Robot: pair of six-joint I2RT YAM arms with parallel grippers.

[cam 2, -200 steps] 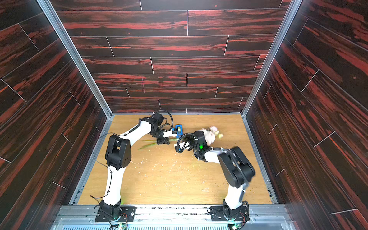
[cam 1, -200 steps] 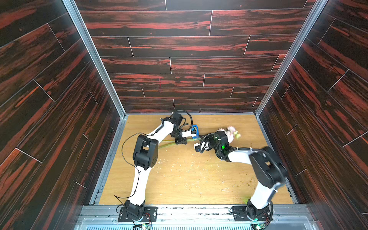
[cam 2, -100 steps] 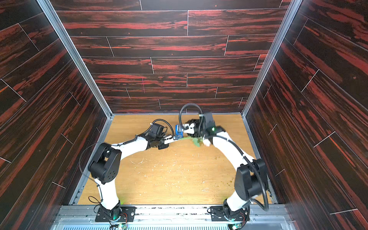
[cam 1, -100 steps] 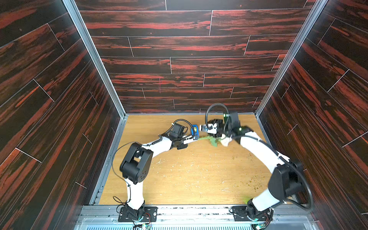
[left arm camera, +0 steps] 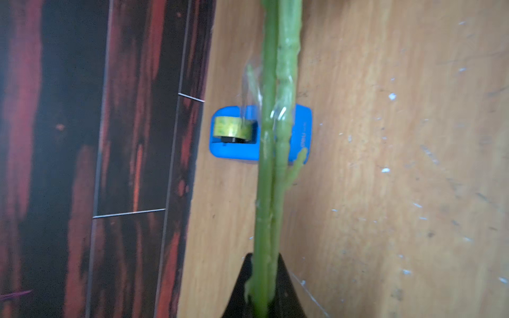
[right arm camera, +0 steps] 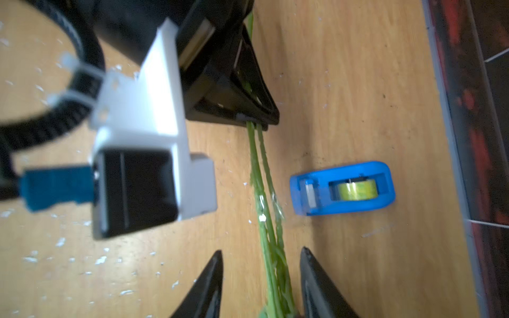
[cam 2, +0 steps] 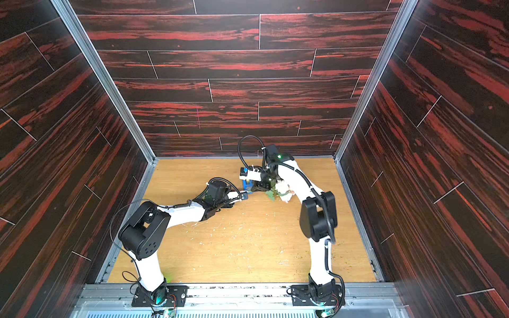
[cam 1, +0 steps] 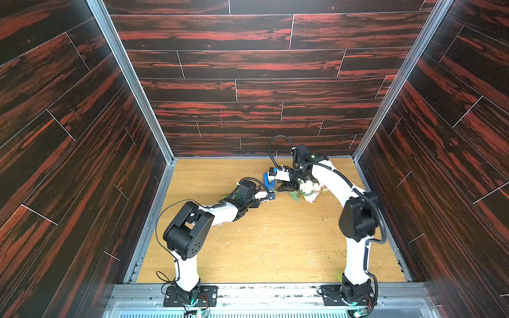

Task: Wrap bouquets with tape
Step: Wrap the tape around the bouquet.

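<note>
While my left gripper (left arm camera: 264,257) clenches the green stems (left arm camera: 275,165), clear tape (left arm camera: 249,82) clinging, my right gripper (right arm camera: 261,250), spread around them, has risen and turned.

White links (cam 1: 187,268), black joints (cam 1: 358,220), looped black cables (right arm camera: 55,124); right pincer (right arm camera: 261,250) has black tapered fingers (right arm camera: 316,280).

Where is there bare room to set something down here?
Bare: wooden tabletop in front between the arm bases, plus its far left corner. Crowded: around the blue plastic tape dispenser, where left gripper, right gripper and pale green-stemmed bouquet meet.
</note>
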